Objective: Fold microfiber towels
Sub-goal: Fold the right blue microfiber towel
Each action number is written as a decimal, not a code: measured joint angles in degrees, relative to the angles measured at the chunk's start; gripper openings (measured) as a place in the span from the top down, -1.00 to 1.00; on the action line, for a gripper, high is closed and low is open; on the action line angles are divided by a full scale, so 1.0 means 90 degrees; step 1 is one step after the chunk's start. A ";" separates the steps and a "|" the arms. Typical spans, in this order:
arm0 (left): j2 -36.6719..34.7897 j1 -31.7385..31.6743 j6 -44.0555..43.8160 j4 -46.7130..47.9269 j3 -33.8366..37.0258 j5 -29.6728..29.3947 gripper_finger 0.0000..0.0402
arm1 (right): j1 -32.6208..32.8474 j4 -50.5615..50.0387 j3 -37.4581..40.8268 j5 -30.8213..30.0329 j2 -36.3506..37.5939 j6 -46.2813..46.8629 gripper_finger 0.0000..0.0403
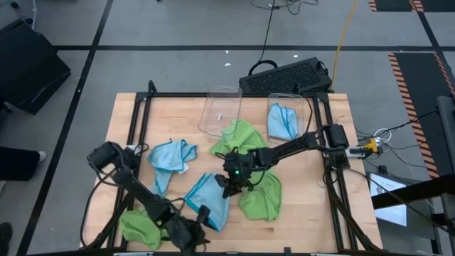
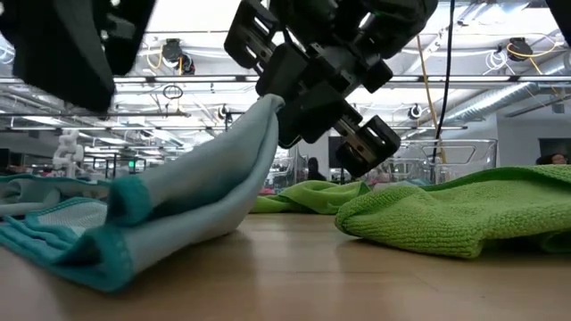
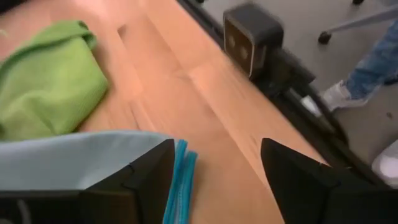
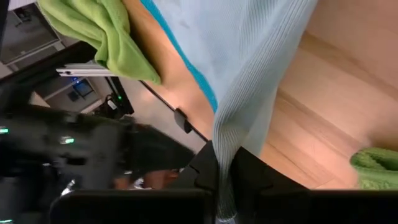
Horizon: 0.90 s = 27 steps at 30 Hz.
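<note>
I have the right pincer (image 1: 229, 186) clenched on a corner of the light blue ribbed microfiber towel (image 1: 207, 201), lifting that corner off the pale wooden surface (image 1: 313, 213) while the rest of the cloth trails down and away from it toward the front edge. The right wrist view shows the fabric running straight into the closed fingers. My left pincer (image 3: 214, 171) sits low at the far, trailing end of the same towel, released, its fingers (image 3: 146, 180) spread, one finger lying over the teal hem and nothing held between them.

What worries me: only a thin pinch of cloth is caught on the right, so a quick pull could let it slip out and collapse the fold. With the left jaws open, nothing anchors the trailing end, and I judge the whole towel may drag rather than fold over. The two arms are also close together here, so a careless sweep could knock them.

Just beside the right pincer, on its outer side, lies a crumpled lime green microfiber towel (image 1: 261, 195), near enough to snag. Another lime green towel, folded (image 1: 139, 227), lies just beyond the left pincer near the front corner. Farther off sit a second light blue towel (image 1: 170, 158), a third green one (image 1: 238, 137) against the clear plastic bins (image 1: 222, 110), and a blue one inside a bin (image 1: 283, 121). The black frame rail (image 3: 292, 68) edges the surface close to the left pincer; the open bare wood is mostly to the right of the right pincer.
</note>
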<state>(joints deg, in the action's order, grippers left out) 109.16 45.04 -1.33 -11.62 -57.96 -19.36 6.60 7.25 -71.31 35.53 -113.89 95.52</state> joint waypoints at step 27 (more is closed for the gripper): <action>0.0958 -0.0437 -0.0069 0.0150 -0.0279 -0.0488 0.59 | -0.0079 0.0027 -0.0002 0.0060 0.0000 0.0319 0.92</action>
<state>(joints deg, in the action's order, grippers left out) 117.78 41.11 -1.95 -10.27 -60.47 -23.75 5.89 7.49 -71.33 36.07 -113.89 98.39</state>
